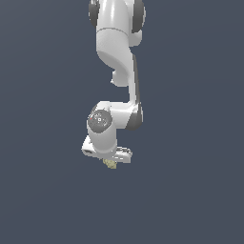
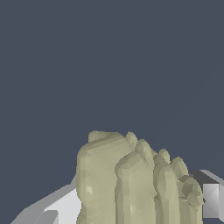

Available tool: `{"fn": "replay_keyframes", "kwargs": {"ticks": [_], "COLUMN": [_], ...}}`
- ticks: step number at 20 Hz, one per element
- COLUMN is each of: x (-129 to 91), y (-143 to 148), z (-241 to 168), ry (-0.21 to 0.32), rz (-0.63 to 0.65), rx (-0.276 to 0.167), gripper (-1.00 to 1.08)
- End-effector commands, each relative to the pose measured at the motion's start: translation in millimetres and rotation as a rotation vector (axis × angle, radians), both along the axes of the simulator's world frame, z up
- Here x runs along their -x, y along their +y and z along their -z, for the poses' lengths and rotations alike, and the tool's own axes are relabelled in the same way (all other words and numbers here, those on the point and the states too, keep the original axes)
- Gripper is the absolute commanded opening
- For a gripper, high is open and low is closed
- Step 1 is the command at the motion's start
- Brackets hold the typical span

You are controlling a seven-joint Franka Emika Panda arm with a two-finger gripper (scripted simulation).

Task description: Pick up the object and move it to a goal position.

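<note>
The object (image 1: 111,164) is a small khaki-tan lumpy chunk that peeks out just under my white gripper (image 1: 109,161) in the exterior view. In the wrist view the object (image 2: 135,183) fills the space between the fingers, its ridged, layered sides plain to see. One finger (image 2: 57,208) lies against one side of it and the other finger's pad (image 2: 211,200) against the opposite side. The gripper is shut on the object. The fingertips themselves are hidden behind the hand in the exterior view.
The white arm (image 1: 116,57) comes down from the top of the exterior view to the wrist (image 1: 101,125). Around it there is only a plain dark blue-grey ground (image 1: 190,190). No goal marker shows.
</note>
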State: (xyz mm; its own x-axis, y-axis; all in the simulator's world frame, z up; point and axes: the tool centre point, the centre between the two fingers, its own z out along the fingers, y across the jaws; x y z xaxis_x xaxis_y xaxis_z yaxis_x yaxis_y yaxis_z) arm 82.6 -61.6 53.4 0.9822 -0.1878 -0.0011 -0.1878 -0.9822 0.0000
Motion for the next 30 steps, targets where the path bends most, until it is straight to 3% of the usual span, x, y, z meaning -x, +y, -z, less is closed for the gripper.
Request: {"fn": "replay_keyframes", "kwargs": {"ticks": [1,10,30], "x": [4,34,135], "y": [-4,-32,-127], "z": [-8,-61,-248], "ry": [-0.001,-0.001,-0.001], "rz": [0.000,0.000,0.001], "rx": [0.000,0.000,-0.002], "gripper": [-1.00,-1.00,-1.00]}}
